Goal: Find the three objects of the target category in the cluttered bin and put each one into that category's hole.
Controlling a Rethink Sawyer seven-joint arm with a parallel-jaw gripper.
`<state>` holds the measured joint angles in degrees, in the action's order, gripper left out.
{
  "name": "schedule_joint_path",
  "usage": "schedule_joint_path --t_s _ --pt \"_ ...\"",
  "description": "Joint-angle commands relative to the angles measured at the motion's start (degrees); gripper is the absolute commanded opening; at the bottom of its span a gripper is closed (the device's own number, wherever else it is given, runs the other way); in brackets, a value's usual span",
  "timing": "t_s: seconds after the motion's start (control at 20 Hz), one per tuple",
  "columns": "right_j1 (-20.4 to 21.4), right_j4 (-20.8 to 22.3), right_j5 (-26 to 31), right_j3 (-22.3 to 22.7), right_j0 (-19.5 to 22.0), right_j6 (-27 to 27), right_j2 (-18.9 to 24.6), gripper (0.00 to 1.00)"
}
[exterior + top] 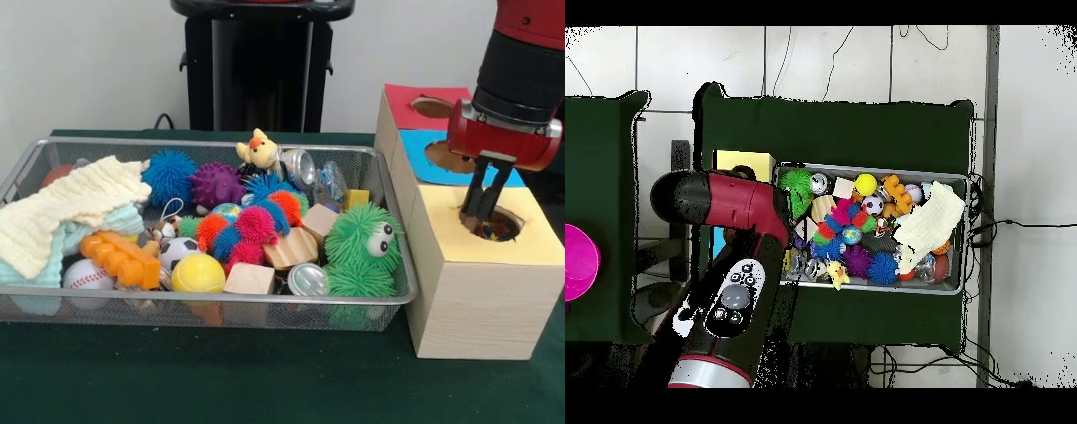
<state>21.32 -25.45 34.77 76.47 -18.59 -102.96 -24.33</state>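
Frontally: gripper [481, 212] dipped into the round hole [491, 225] of the yellow-topped section of the wooden box [468, 291], dark fingers [476, 196] close together, tips inside the hole's rim; whether clamped on anything, impossible to tell. Something multicoloured visible down in that hole. Beyond it, a blue-topped section and a red-topped one, each with its own hole. Left of the box, wire bin [18, 177] crowded with toys: green fuzzy ball with eyes [362, 247], multicoloured spiky ball [252, 230], yellow ball [198, 274], baseball [86, 276], wooden blocks, cream cloth [66, 212].

Overhead: red arm [725, 205] covering most of the box, only its yellow corner [745, 162] and a bit of its blue top exposed; bin [957, 285] just beside it.
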Motion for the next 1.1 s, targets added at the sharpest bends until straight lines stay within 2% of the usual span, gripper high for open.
schedule_joint_path --t_s 0.05,0.5,0.95,1.1 --pt "4.89 6.78 8.84 1.61 6.22 8.97 10.21 0.0" --pt "9.84 10.67 23.78 -7.94 4.62 3.12 8.69 0.0" --pt "15.03 12.28 27.71 -8.79 5.03 1.58 8.84 0.0" --pt "16.85 13.18 27.63 -7.22 5.42 1.77 8.44 0.0"
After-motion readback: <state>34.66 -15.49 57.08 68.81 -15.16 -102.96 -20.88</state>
